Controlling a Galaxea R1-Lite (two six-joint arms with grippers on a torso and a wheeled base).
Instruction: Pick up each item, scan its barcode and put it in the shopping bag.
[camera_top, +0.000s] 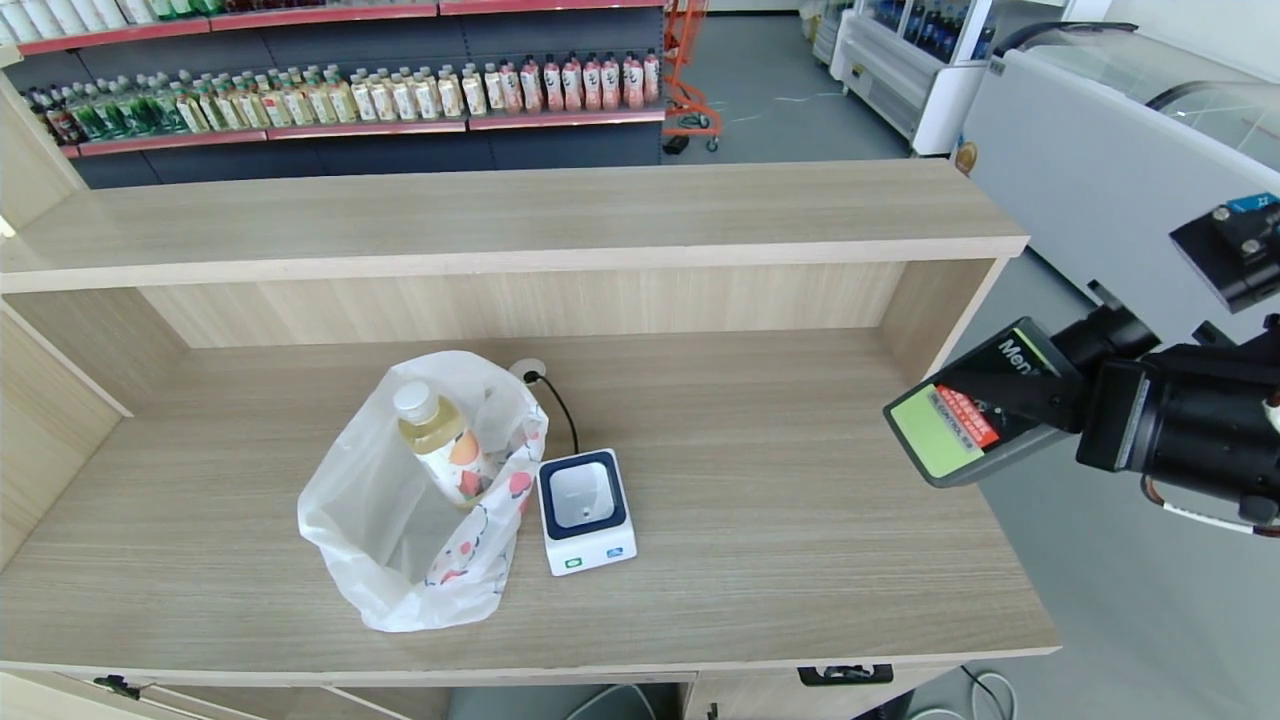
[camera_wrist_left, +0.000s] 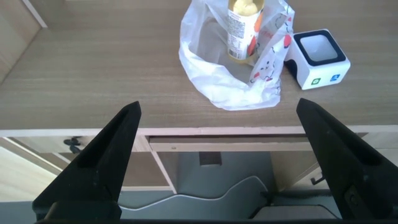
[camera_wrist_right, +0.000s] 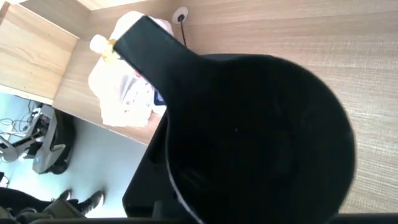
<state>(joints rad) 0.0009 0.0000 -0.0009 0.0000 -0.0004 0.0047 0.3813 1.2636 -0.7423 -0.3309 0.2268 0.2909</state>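
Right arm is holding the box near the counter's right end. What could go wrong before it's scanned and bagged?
The box in the right gripper seems to hang near the counter edge; a slip may send it to the floor.
The scanner sits close beside the shopping bag; a low approach may nudge either.
The bottle stands in the bag's mouth, so the box could snag.

Barcode scanner (camera_top: 586, 508) sits on table (camera_top: 800, 480). Shopping bag (camera_top: 400, 540) touches scanner's left side. Bottle (camera_top: 445, 440) stands in the bag, left of and slightly behind scanner. Cable (camera_top: 562, 405) runs back from scanner. Box (camera_top: 975, 415), gripped in right claw (camera_top: 1060, 390), is well right of scanner, above table.
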